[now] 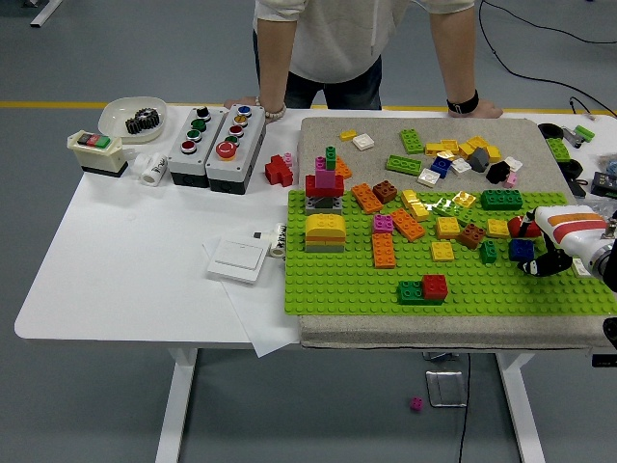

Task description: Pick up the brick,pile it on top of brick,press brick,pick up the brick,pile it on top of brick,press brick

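The green baseplate (347,280) fills the table's right half, and the right hand (546,253) sits over its 3 o'clock edge, black fingers curled down beside the blue brick (522,249), though whether they actually pinch it I cannot tell. That brick looks light, rigid and slick, so it is best taken by opposite side walls, clear of the studs.

Baseplate (347,289) lies on a mat (318,135) at the table's (116,260) right; button boxes (214,145) stand left of it, loose bricks (453,154) behind.
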